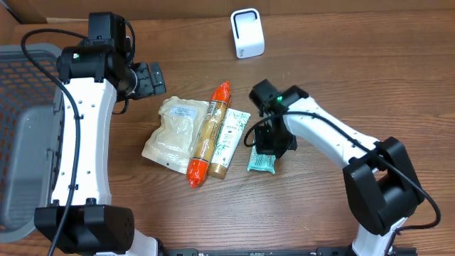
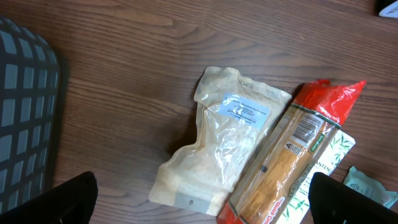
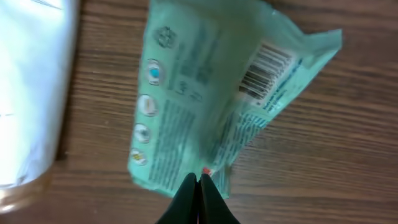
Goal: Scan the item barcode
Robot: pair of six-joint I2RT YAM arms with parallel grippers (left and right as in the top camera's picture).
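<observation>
Mint-green packet [image 3: 199, 93] lying loose on the worktop [image 1: 320, 78]; scan not yet done.
The right tool [image 3: 199, 183] is shut and empty just above the packet's thin, crinkly film, the printed barcode [image 3: 264, 68] facing up near one crimped end. The packet lies beside the other goods, well apart from the boxy white scanner [image 1: 247, 33], so lift and presentation appear to remain. The left tool [image 1: 146, 78] hangs spread and empty above a glossy clear pouch [image 1: 174, 128] and a long orange pack [image 1: 210, 135] with red ends.

Bright even light, soft shadows; right wrist view blurry.
</observation>
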